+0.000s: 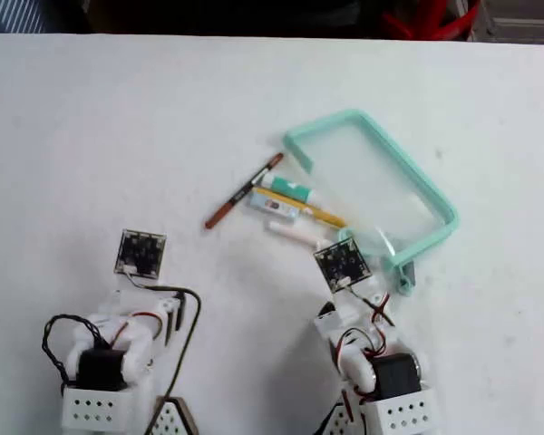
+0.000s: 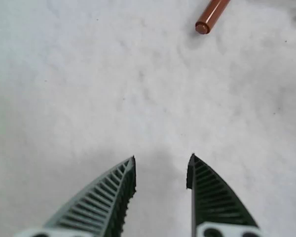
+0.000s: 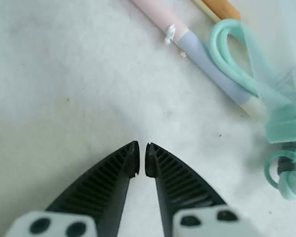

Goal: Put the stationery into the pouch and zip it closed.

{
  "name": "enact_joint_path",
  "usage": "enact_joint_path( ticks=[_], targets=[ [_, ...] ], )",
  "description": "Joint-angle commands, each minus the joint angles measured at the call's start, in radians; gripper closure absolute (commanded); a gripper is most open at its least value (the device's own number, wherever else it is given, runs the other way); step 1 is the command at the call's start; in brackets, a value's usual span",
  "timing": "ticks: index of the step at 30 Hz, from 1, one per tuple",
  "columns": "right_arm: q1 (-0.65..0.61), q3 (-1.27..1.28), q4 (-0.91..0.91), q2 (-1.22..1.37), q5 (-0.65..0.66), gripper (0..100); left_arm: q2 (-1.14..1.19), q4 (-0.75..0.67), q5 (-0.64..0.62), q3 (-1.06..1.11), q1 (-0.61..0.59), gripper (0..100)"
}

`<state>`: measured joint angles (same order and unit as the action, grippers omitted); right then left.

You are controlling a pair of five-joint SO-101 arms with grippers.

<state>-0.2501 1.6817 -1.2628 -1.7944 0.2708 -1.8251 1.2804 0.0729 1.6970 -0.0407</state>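
Observation:
A clear pouch with a mint green edge [image 1: 432, 195] lies flat right of the table's middle, its opening facing the stationery. Beside that opening lie a brown pen [image 1: 243, 192], a green-and-white tube [image 1: 288, 188], a yellow pencil [image 1: 301, 207], a small white piece [image 1: 274, 207] and a pale pink pen [image 1: 295, 232]. My left gripper [image 2: 162, 160] hangs open over bare table, the brown pen's end [image 2: 210, 15] well ahead of it. My right gripper [image 3: 141, 154] is shut and empty, just short of the pink-and-lilac pen [image 3: 187, 47] and the pouch's mint loop [image 3: 232, 54].
The left arm [image 1: 109, 362] sits at the near left, the right arm [image 1: 381, 372] at the near right by the pouch's zipper pull [image 1: 403, 276]. White table [image 1: 118, 136] stretches free to the left and back.

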Motion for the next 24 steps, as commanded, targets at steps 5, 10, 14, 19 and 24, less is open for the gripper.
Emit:
enact_joint_path(
  ticks=[5,10,14,19,24],
  targets=[
    [0.004,0.009,-0.005,-0.005,-0.003,96.4,0.002,0.006,-0.008,-0.005,-0.002,82],
    [0.004,0.009,-0.005,-0.005,-0.003,96.4,0.002,0.006,-0.008,-0.005,-0.002,82],
    [0.004,0.009,-0.005,-0.005,-0.003,96.4,0.002,0.006,-0.008,-0.005,-0.002,82],
    [0.001,0.009,-0.005,-0.005,-0.003,96.4,0.002,0.006,-0.008,-0.005,-0.002,82],
    [-0.001,0.009,-0.005,-0.005,-0.003,96.4,0.002,0.006,-0.009,-0.005,-0.004,82]
  ],
)
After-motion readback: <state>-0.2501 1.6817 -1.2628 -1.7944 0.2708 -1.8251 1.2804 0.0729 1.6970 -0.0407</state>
